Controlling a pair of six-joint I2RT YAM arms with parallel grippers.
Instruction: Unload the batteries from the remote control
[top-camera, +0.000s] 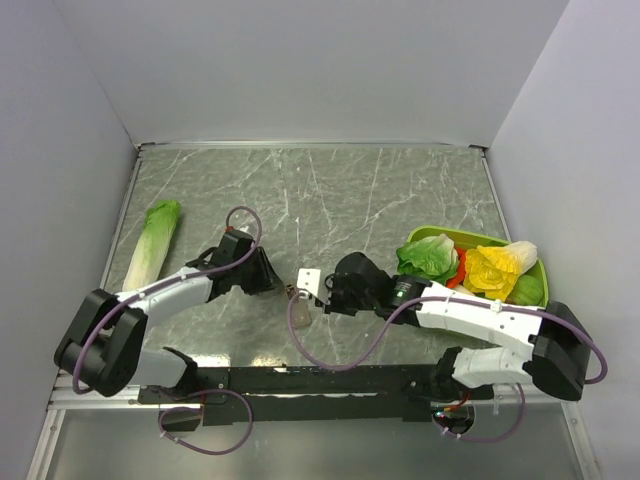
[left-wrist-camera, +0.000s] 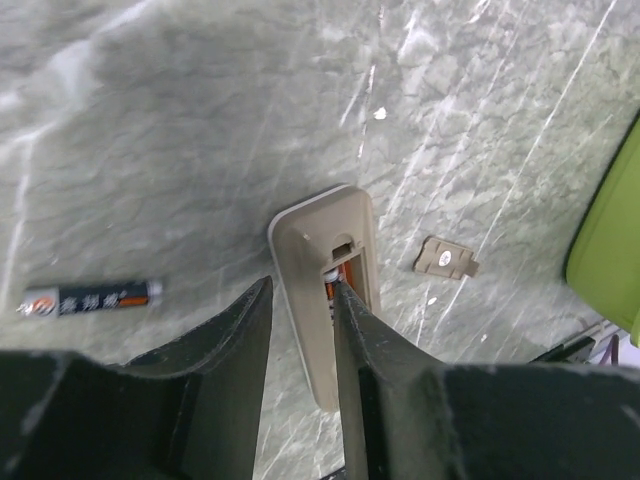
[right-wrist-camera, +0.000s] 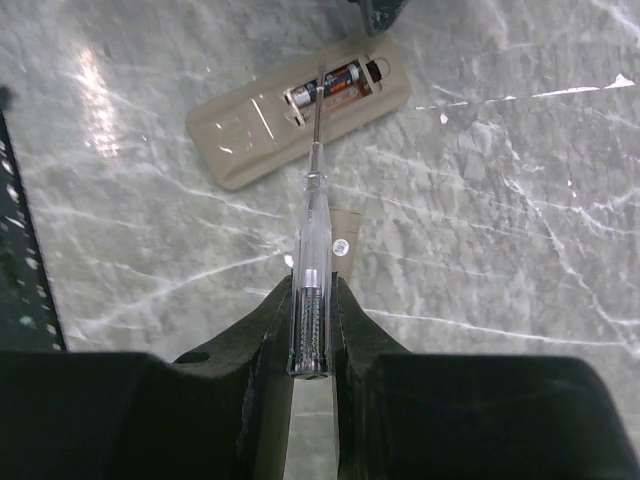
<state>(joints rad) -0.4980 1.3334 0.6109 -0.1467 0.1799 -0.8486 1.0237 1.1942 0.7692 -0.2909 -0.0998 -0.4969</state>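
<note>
The remote control (left-wrist-camera: 318, 300) lies grey-tan face up with its recess open and one battery (right-wrist-camera: 335, 82) still inside. A second battery (left-wrist-camera: 90, 298) lies loose on the table to its left. My left gripper (left-wrist-camera: 303, 290) is open, with its fingers hanging over the remote's compartment end and the right one over the recess. My right gripper (right-wrist-camera: 312, 285) is shut on a clear-handled screwdriver (right-wrist-camera: 312, 210), whose tip sits in the recess at the battery's end. In the top view the left gripper (top-camera: 272, 280) and the right gripper (top-camera: 325, 295) meet over the remote (top-camera: 296, 293).
The tan battery cover (left-wrist-camera: 446, 259) lies loose beside the remote and also shows in the right wrist view (right-wrist-camera: 345, 240). A pale-green cabbage (top-camera: 152, 245) lies at the left. A green tray (top-camera: 470, 234) of toy vegetables stands at the right, and its edge shows in the left wrist view (left-wrist-camera: 610, 240).
</note>
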